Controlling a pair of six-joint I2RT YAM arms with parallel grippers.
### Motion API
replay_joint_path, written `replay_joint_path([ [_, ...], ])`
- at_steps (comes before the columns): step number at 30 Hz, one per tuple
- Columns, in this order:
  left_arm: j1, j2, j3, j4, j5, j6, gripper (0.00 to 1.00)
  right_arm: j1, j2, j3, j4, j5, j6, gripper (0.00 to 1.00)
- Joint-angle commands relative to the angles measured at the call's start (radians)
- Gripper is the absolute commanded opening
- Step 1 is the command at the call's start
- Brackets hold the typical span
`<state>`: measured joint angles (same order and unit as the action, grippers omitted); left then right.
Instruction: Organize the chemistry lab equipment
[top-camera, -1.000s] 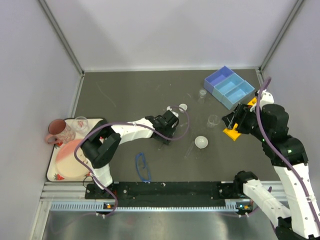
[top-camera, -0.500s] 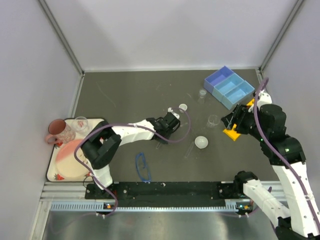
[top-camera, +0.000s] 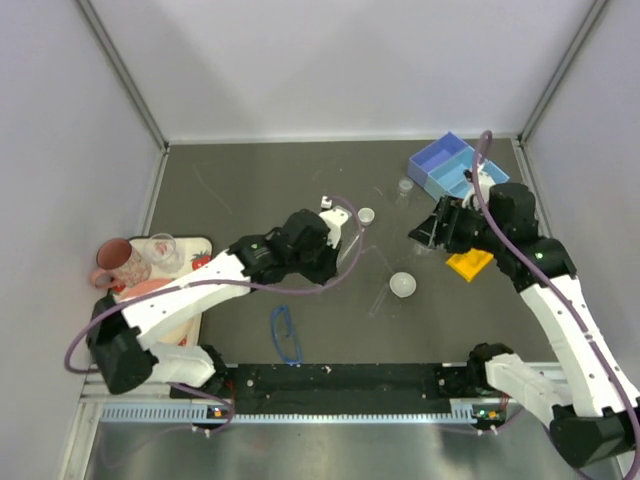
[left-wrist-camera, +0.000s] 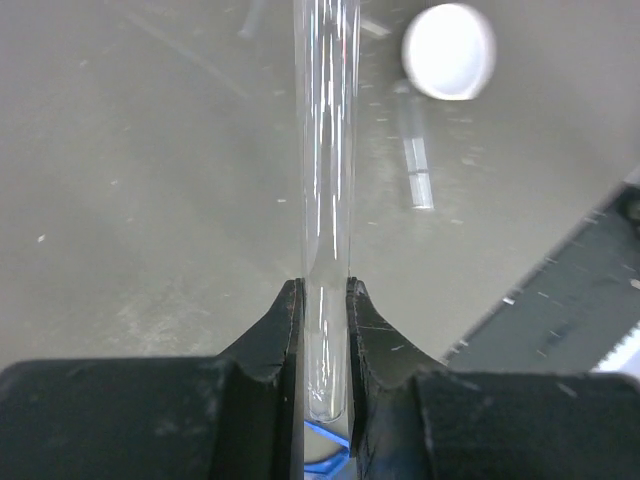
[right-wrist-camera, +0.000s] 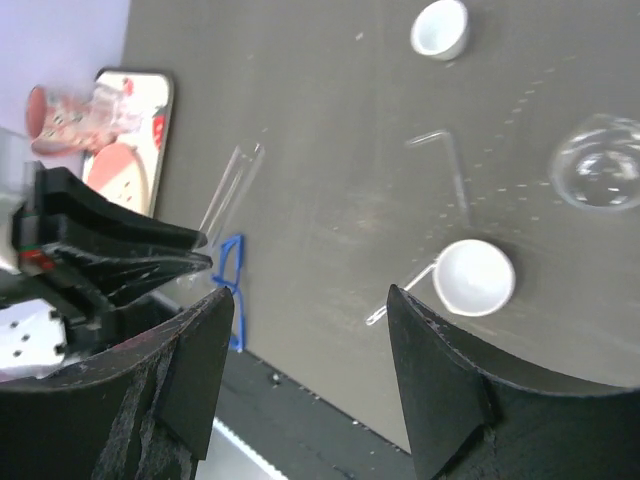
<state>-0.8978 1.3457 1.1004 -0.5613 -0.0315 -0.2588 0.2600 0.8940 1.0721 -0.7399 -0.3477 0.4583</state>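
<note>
My left gripper (top-camera: 336, 248) is shut on a thin clear tube (left-wrist-camera: 325, 190) and holds it above the table; the right wrist view shows that tube (right-wrist-camera: 230, 185) sticking out of it. My right gripper (top-camera: 426, 232) is open and empty, in the air left of the yellow holed rack (top-camera: 468, 263). Below it lie a white dish (right-wrist-camera: 473, 277), a clear beaker (right-wrist-camera: 600, 165) and a loose tube (right-wrist-camera: 405, 295). A smaller white dish (top-camera: 366, 214) and a second beaker (top-camera: 405, 186) sit farther back. The light-blue tray (top-camera: 445, 165) is at the back right. Blue goggles (top-camera: 285, 333) lie near the front.
A white tray (top-camera: 196, 246) at the left edge holds the dark-pink mug (top-camera: 112, 262), the clear cup (top-camera: 160, 250) and the pink plate (top-camera: 140, 290), partly under my left arm. A bent clear tube (right-wrist-camera: 450, 170) lies between the dishes. Grey walls close in the table.
My left gripper has risen from the table with the tube in it, and the arm has swung. My right gripper has moved left, away from the yellow rack, to above the beaker.
</note>
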Motion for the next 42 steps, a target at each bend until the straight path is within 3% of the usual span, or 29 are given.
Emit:
replay_joint_path([
  [1, -0.004, -0.132, -0.017, -0.006, 0.244, 0.029, 0.01, 0.048, 0.045, 0.0, 0.175, -0.203, 0.068, 0.63],
  [7, -0.003, -0.298, -0.068, 0.055, 0.421, 0.02, 0.04, 0.206, 0.132, 0.052, 0.273, -0.232, 0.137, 0.64],
  [15, 0.003, -0.424, -0.119, 0.11, 0.498, -0.016, 0.04, 0.324, 0.198, 0.066, 0.408, -0.251, 0.236, 0.64],
  [42, 0.054, -0.479, -0.116, 0.117, 0.482, -0.016, 0.04, 0.436, 0.135, 0.06, 0.436, -0.208, 0.299, 0.49],
])
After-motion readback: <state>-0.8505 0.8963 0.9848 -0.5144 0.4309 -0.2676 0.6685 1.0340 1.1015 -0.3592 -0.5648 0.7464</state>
